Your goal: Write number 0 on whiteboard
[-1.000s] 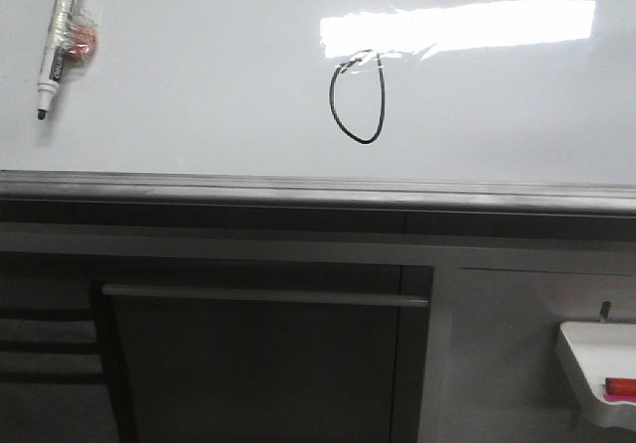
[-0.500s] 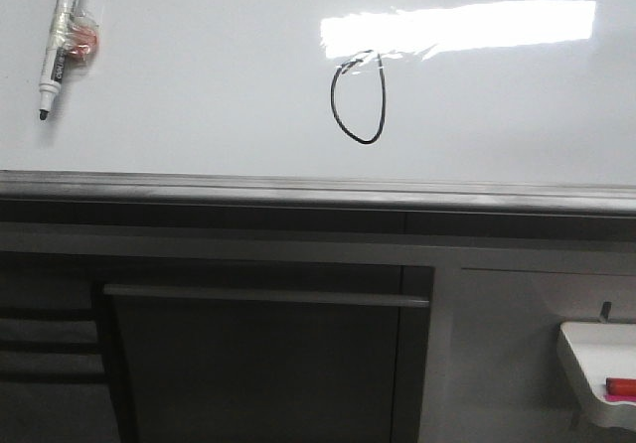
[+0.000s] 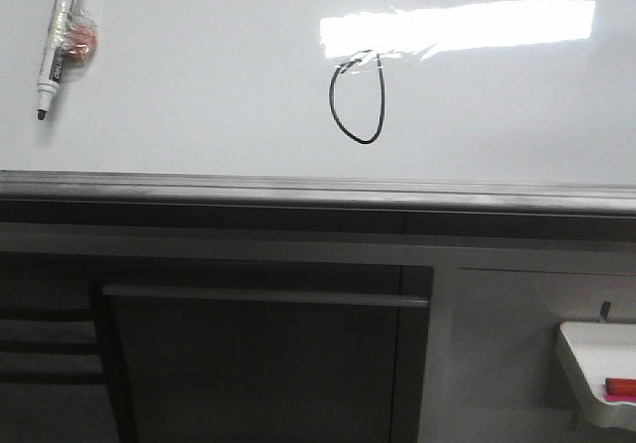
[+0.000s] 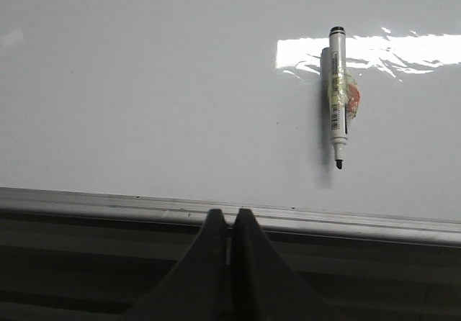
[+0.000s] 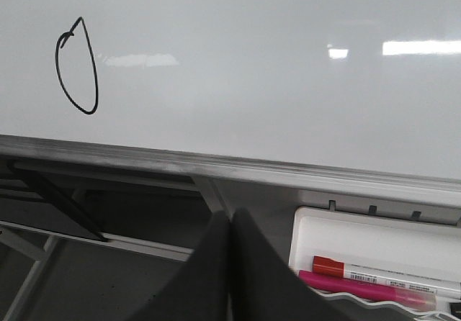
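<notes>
The whiteboard (image 3: pixel 199 85) fills the upper half of the front view, with a grey rail along its lower edge. A thin black number 0 (image 3: pixel 358 98) is drawn on it, just under the bright light reflection; it also shows as the number 0 (image 5: pixel 75 65) in the right wrist view. A white marker (image 3: pixel 55 41) with a black tip sticks to the board at the upper left, tip down, also seen as the marker (image 4: pixel 337 94). My left gripper (image 4: pixel 227 213) is shut and empty, below the rail. My right gripper (image 5: pixel 229 216) is shut and empty, below the board. Neither gripper shows in the front view.
A small white tray (image 3: pixel 596 364) hangs at the lower right and holds a red-capped marker (image 5: pixel 382 272) and a pink one. Below the rail (image 3: pixel 318 190) is a dark cabinet front with a long grey handle bar (image 3: pixel 263 296).
</notes>
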`<state>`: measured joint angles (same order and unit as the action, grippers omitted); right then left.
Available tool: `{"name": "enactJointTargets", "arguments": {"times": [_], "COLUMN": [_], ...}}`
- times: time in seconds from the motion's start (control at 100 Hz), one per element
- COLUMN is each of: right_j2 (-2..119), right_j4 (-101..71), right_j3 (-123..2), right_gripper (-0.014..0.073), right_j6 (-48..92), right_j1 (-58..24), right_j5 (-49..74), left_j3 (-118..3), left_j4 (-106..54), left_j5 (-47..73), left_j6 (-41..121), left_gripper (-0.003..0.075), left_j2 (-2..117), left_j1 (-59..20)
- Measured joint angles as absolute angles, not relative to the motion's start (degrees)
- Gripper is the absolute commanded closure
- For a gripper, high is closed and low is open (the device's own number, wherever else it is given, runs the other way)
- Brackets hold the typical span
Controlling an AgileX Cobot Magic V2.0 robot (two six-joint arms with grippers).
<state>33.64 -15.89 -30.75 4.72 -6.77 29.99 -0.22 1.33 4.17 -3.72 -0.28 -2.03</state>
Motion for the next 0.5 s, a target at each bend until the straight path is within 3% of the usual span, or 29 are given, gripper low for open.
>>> {"name": "enactJointTargets", "arguments": {"times": [0.5], "right_j2": [33.64], "right_j4": [-15.89], "right_j3": [-30.75], "right_gripper": [0.0666], "right_j6": [4.72], "right_j1": [-6.77], "right_j5": [29.99], "left_j3": [-0.22], "left_j4": [1.33], "left_j5": [4.24], "left_j6": [-4.69], "left_gripper": [0.0741], "left_j2": [-0.28], "left_j1": [-2.03]}}
